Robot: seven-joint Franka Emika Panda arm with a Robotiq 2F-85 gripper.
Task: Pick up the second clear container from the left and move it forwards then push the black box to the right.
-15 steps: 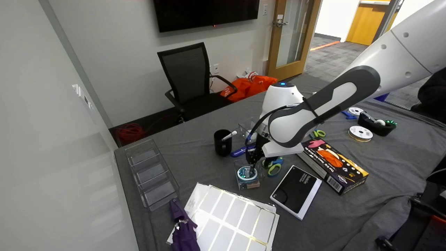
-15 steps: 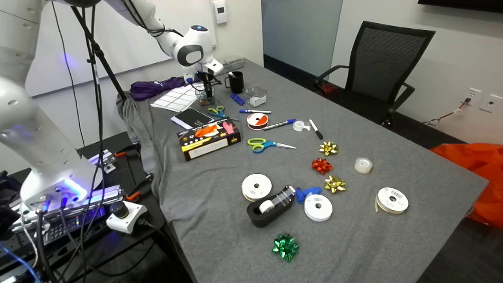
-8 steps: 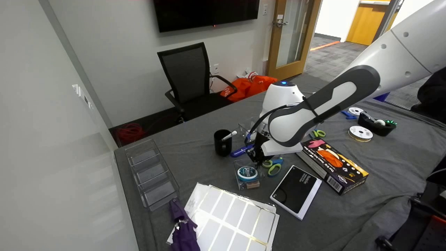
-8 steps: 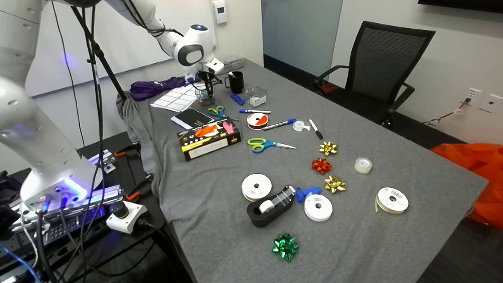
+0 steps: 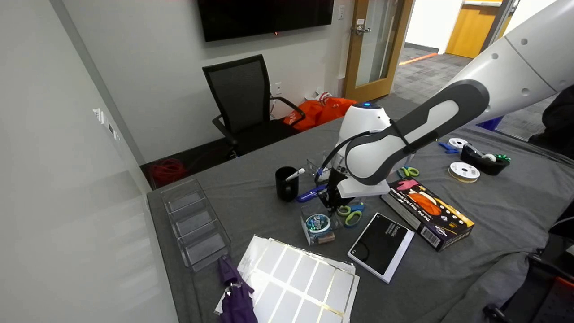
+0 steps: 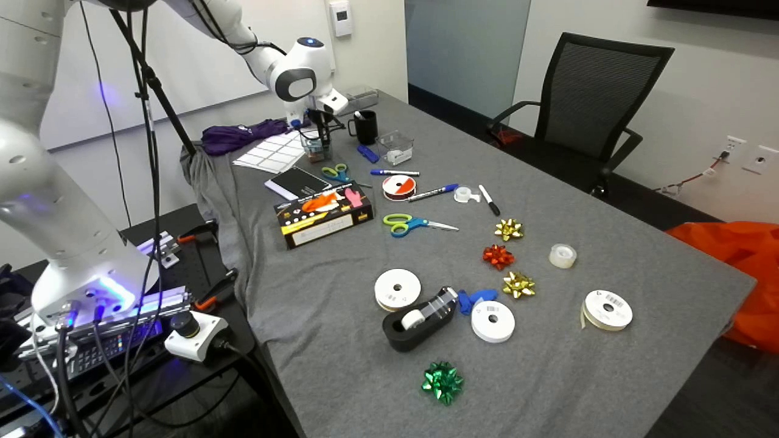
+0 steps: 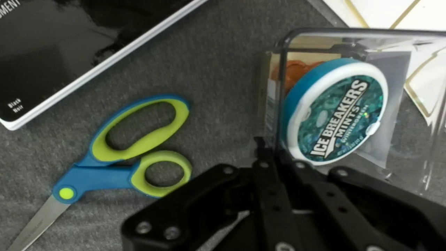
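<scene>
Soft, even indoor light, blue glow at the robot base [image 6: 91,286], reflections across the glossy black slab [image 7: 66,45].

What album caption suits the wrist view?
Jointed black gripper closed on the wall of a clear rectangular plastic container, a round teal-and-white mint tub inside.

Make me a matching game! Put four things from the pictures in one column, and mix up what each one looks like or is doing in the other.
Things
1. claw
2. scissors
3. mug
4. glove box

Looks and states
A. has a marker poking out
B. shows a picture of an orange glove
C. closed on the wall of a clear box
D. blue and green handles

Right pairs
1-C
2-D
3-A
4-B
</scene>
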